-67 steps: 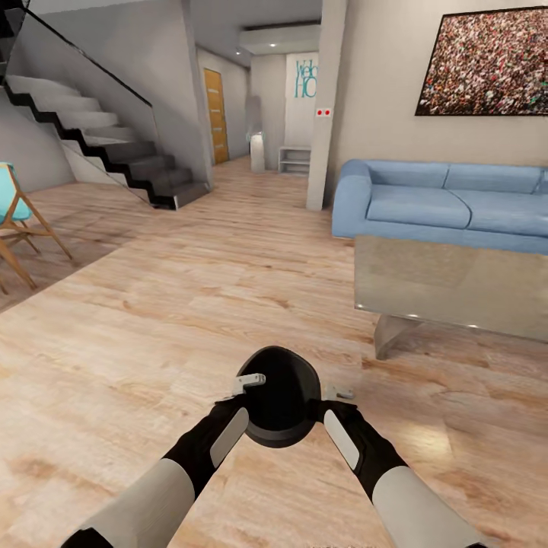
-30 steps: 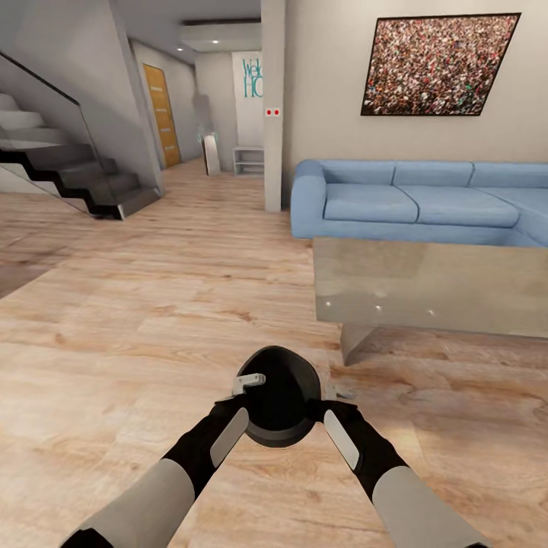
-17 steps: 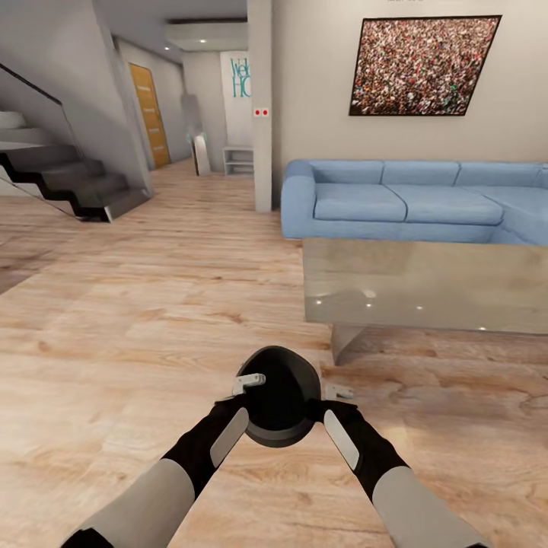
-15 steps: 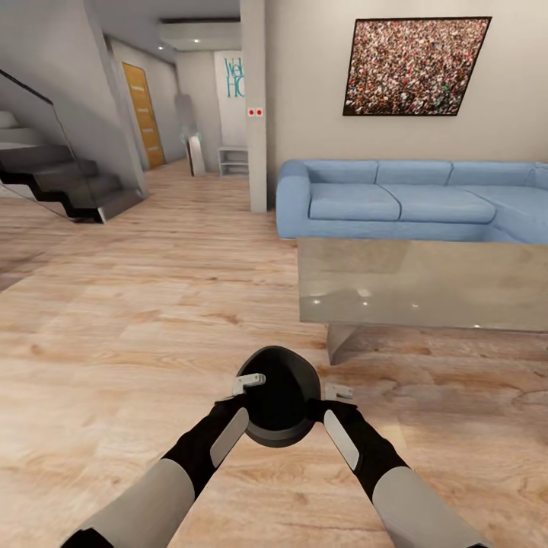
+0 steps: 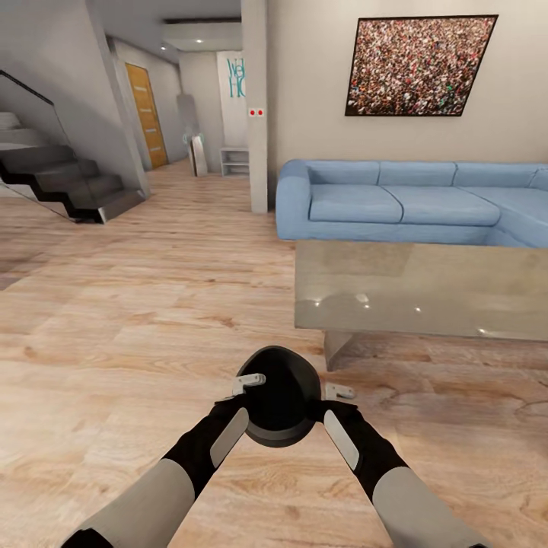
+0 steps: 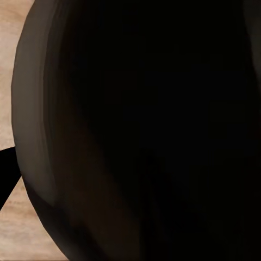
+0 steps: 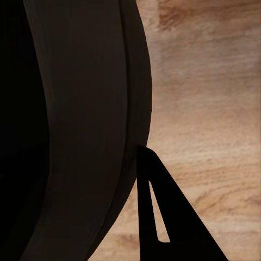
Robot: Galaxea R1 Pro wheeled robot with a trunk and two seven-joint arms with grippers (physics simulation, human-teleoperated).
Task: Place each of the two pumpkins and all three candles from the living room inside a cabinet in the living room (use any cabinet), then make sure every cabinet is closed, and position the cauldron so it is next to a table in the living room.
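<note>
The black round cauldron (image 5: 278,397) hangs above the wooden floor right in front of me, mouth tilted toward the head camera. My left gripper (image 5: 242,388) is shut on its rim at the left, one pale finger lying inside the mouth. My right gripper (image 5: 329,397) is shut on the rim's right side. The cauldron's dark wall (image 6: 152,130) looms close in the left wrist view. In the right wrist view its curved side (image 7: 70,130) sits beside a dark finger (image 7: 163,217). The mirrored low table (image 5: 426,293) stands just ahead to the right.
A blue sofa (image 5: 396,202) runs behind the table under a framed picture (image 5: 418,67). A square pillar (image 5: 255,106) stands left of the sofa, with a hallway beyond. Dark stairs (image 5: 68,186) rise at the far left. Open wooden floor (image 5: 137,304) stretches ahead and left.
The whole view has swung right and closer to the table, so I have turned and advanced. The cauldron stays in the same hold between both grippers.
</note>
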